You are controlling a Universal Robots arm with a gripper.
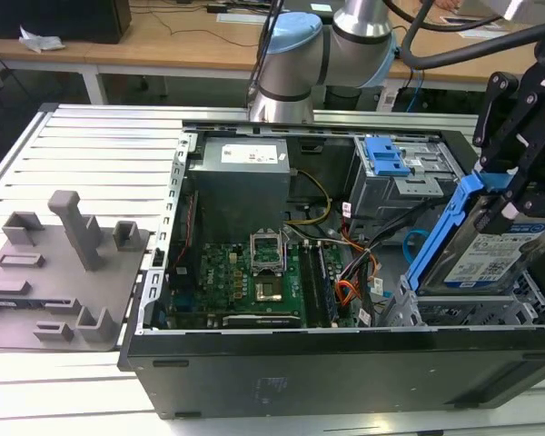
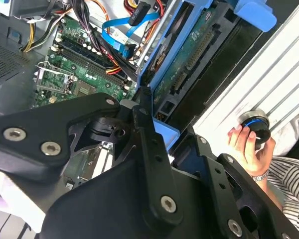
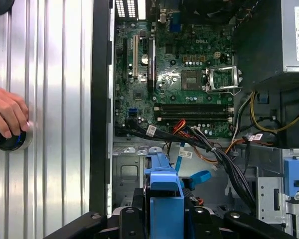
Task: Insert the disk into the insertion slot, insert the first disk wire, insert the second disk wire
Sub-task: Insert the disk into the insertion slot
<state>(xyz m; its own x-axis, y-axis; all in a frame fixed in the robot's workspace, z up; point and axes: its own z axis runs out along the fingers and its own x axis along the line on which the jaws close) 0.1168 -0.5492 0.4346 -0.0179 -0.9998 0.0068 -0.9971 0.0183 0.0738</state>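
My gripper (image 1: 507,193) is shut on the disk (image 1: 490,259), a silver hard drive with a white label in a bright blue carrier (image 1: 443,227). The disk hangs tilted, its lower edge just above the insertion slot (image 1: 527,307), a silver perforated cage at the case's corner on the exterior view's right. In the second wrist view the disk (image 2: 189,55) shows its green circuit side past a black finger (image 2: 145,130). The first wrist view has the blue carrier (image 3: 164,196) between the fingers. The second disk wire (image 1: 415,243), thin and light blue, lies loose beside the cage, seen in both wrist views (image 2: 120,22) (image 3: 195,178).
The open case holds a motherboard (image 1: 245,277), a power supply (image 1: 241,177), an orange-and-black wire bundle (image 1: 352,272) and a grey bay with a blue latch (image 1: 386,159). A grey fixture plate (image 1: 54,272) lies on the exterior view's left. A person's hand (image 2: 249,142) rests on a round knob (image 2: 256,128).
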